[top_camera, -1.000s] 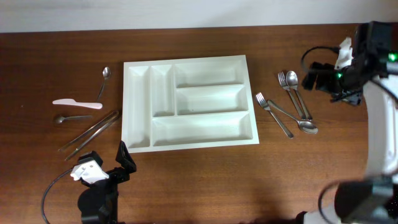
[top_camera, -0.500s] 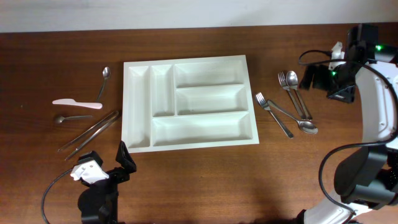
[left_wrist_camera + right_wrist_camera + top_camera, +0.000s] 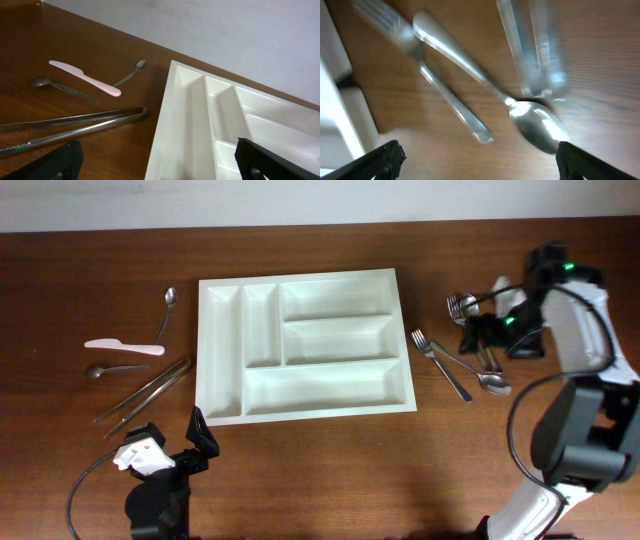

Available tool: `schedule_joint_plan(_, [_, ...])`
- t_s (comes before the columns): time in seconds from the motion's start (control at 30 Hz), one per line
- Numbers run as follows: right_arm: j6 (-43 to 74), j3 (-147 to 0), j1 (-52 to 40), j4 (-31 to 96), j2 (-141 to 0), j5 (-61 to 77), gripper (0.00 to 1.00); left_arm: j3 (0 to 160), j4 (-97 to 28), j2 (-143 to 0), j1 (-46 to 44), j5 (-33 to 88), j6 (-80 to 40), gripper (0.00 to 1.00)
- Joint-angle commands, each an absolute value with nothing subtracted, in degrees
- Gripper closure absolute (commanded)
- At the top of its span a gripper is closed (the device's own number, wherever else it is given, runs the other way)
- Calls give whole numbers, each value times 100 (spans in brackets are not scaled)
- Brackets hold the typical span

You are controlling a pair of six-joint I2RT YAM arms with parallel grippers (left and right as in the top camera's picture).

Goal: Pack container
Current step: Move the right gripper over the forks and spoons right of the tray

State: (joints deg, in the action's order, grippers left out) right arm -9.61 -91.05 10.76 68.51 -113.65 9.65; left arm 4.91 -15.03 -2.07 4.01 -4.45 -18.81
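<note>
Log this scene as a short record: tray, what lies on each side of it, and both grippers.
container: white five-compartment tray, every compartment empty
left of tray: spoon, pale knife, small spoon, tongs
right of tray: fork, long spoon, more cutlery partly hidden under the right arm
left gripper: open, empty, near the tray's front left corner
right gripper: open, empty, over the cutlery on the right
packed so far: nothing

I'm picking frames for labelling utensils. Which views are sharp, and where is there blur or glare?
Overhead: sharp, evenly lit, the container casting little shadow. Left wrist: sharp, soft light on the tongs. Right wrist: smeared by blur, the fork and spoon streaked, glare on the spoon's bowl.
</note>
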Motion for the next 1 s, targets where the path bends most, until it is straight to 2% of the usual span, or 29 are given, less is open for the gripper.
schedule_joint_plan(0.0, [-1352,-8726,607,6696,-11483,1079,1,467,-1503,-154,434,-384,-1767,1])
schedule_joint_plan(0.2, [-1323,-8252,58,5981,-11491,836,1,467,-1503,-154,434,-384,-1767,1])
schedule_joint_plan(0.53, [-1645,-8058,38,4993,-11491,445,0,467,-1503,-154,434,-384,-1767,1])
schedule_joint_plan(0.77, [-1780,-8023,38,4711,-11493,416,5,467,-1503,-154,434,-384,-1767,1])
schedule_joint_plan(0.97, [-1752,-8012,38,4864,-11629,408,15,467,-1503,-154,434,-384,-1767,1])
